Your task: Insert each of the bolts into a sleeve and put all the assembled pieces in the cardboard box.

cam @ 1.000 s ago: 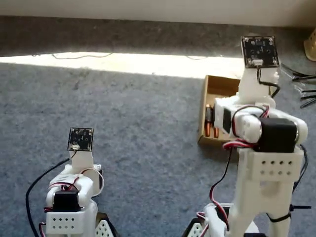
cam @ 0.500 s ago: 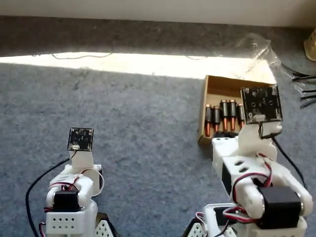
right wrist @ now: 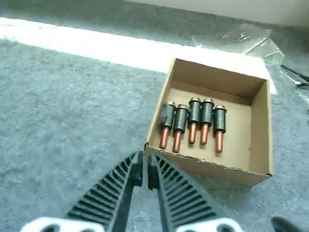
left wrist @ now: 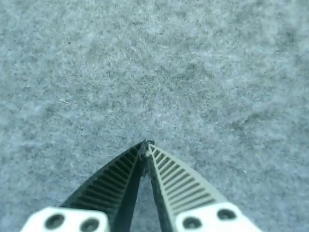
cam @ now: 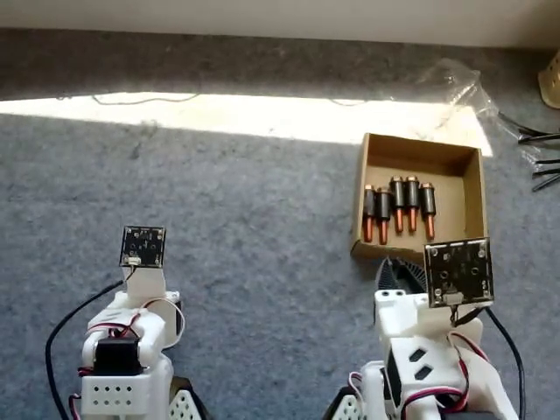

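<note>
Right wrist view showed five sleeved bolts (right wrist: 193, 123) lined up inside the cardboard box (right wrist: 261, 126), probably why the right claw (right wrist: 145, 167) just outside it and the left claw (left wrist: 146, 145) both sat shut, empty.

high: overhead, far, looking down on tabletop (cam: 262, 219) | left wrist: close, facing tabletop | right wrist: farther back, shares cardboard box (cam: 411, 166), at 3 o'clock, with high

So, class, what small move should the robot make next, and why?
Probably fold the right gripper back to rest like the left gripper: both are shut with nothing held, and five sleeved bolts already lie side by side in the cardboard box.
</note>
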`<action>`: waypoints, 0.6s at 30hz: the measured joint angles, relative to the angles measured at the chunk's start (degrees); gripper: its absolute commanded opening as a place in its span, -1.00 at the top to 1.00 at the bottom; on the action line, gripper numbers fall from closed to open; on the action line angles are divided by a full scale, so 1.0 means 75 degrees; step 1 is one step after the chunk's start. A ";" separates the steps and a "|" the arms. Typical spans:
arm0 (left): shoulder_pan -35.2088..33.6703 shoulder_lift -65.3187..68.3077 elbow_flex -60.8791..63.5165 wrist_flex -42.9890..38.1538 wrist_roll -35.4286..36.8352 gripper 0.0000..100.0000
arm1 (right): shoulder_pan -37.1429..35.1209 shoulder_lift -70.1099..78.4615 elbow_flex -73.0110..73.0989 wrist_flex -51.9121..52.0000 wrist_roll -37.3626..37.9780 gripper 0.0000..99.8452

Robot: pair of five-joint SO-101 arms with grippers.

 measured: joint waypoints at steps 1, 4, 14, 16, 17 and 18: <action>0.0000 0.0000 0.0000 0.0000 0.0000 0.99 | 0.0234 -0.0105 0.0152 -0.0141 0.0000 0.99; 0.0000 0.0000 0.0000 0.0000 0.0000 0.99 | 0.0914 -0.0375 0.0738 -0.0715 0.0000 0.99; 0.0000 0.0000 0.0000 0.0000 0.0000 0.99 | 0.1242 -0.1336 0.2860 -0.2063 0.0000 0.99; 0.0000 0.0000 0.0000 0.0000 0.0000 0.99 | 0.1254 -0.1629 0.3259 -0.2168 0.0000 0.99; 0.0000 0.0000 0.0000 0.0000 0.0000 0.99 | 0.1254 -0.1770 0.3423 -0.2192 0.0000 0.99; 0.0000 0.0000 0.0000 0.0000 0.0000 0.99 | 0.1219 -0.1922 0.3563 -0.2192 0.0000 0.99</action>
